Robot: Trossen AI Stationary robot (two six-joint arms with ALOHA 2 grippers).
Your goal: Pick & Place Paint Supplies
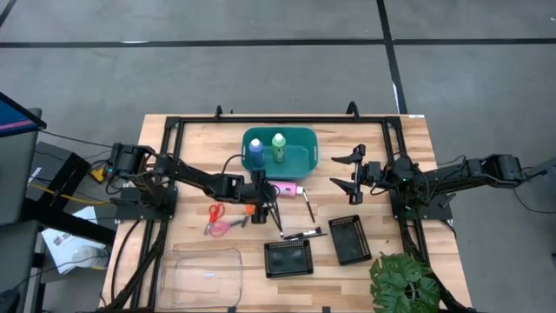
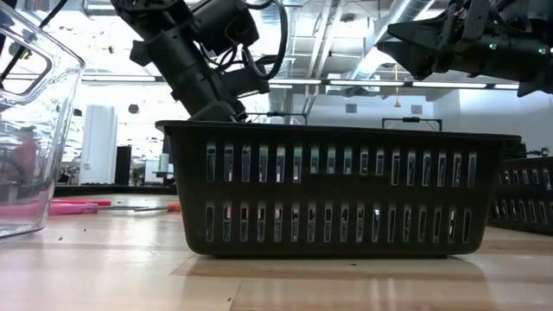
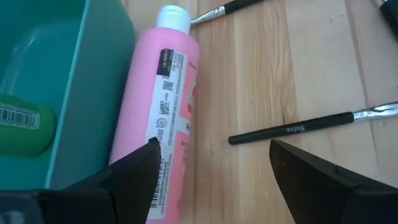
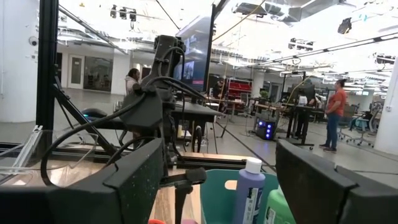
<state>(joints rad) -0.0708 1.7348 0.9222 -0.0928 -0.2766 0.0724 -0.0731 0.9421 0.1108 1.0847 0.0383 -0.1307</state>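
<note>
While the left pincer (image 1: 265, 196) hung just beside the teal basket (image 1: 306, 162), its fingers (image 3: 130, 174) stood spread apart and grasped nothing; the left wrist view showed one of them overlapping the lower end of the pink bottle (image 3: 160, 118), which lay on its side on the wooden surface (image 1: 200, 143) against the basket's outer wall, its base cut off by the frame edge. Inside the basket stood the blue bottle (image 1: 255, 152) and the green bottle (image 1: 278, 146), the latter seen only as a sliver from the left wrist. One thin brush (image 3: 311, 124) lay just beside the pink bottle, and another brush (image 3: 214, 12) was cropped near its white cap. Scissors (image 1: 215, 214) lay on the surface nearer the left arm; their handle colours were hard to separate from above. The right pincer (image 1: 354, 169) hovered released, well apart from the supplies. At surface level, a black mesh tray (image 2: 337, 194) hid nearly everything behind it, and a clear container (image 2: 30, 130) was cut off at the edge.
</note>
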